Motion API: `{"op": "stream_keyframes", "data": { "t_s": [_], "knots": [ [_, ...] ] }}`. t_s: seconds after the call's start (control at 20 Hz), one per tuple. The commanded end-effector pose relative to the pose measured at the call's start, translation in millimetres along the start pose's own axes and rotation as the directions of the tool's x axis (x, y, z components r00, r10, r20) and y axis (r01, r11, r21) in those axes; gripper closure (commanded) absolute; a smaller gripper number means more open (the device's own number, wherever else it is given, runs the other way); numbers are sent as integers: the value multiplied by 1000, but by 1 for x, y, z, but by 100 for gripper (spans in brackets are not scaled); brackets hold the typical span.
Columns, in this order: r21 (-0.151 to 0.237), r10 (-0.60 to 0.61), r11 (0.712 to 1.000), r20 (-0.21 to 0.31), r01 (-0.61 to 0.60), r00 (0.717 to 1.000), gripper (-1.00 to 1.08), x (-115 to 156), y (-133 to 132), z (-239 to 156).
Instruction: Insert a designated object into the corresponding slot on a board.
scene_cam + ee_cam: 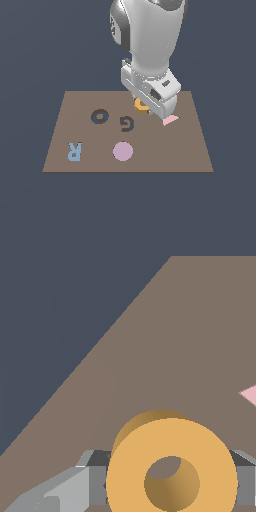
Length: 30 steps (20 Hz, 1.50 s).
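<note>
The board (pixel 165 155) is plain brown against a dark slate-blue ground. The ring (pixel 171 466) is orange-yellow and unpatterned, between the grey fingers (pixel 65 491) of the pincer (pixel 170 481). Near the pincer lie a pink triangle (pixel 170 120), a navy G recess (pixel 127 123), a navy slot (pixel 99 117) with a brown centre, a mauve disc (pixel 123 151) and a light blue R (pixel 74 150).
</note>
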State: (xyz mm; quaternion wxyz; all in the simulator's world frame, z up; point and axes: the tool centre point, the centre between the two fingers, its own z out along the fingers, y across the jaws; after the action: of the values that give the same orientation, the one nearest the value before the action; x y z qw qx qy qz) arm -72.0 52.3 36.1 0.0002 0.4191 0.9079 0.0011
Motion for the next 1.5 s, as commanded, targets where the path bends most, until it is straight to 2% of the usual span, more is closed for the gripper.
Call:
{"op": "stream_keyframes", "data": {
  "t_s": [0.0, 0.15, 0.35, 0.7, 1.05, 1.45],
  "knots": [
    [0, -89, 996, 0, 89, 996, 108, -4, -10, -1],
    [0, -190, 982, 0, 190, 982, 108, -10, -20, -1],
    [0, -318, 948, 0, 318, 948, 108, -19, -33, -1],
    [0, -522, 853, 0, 522, 853, 108, -40, -52, -2],
    [0, -696, 718, 0, 696, 718, 108, -63, -66, -3],
    [0, -850, 526, 0, 850, 526, 108, -93, -74, -4]
  ]
}}
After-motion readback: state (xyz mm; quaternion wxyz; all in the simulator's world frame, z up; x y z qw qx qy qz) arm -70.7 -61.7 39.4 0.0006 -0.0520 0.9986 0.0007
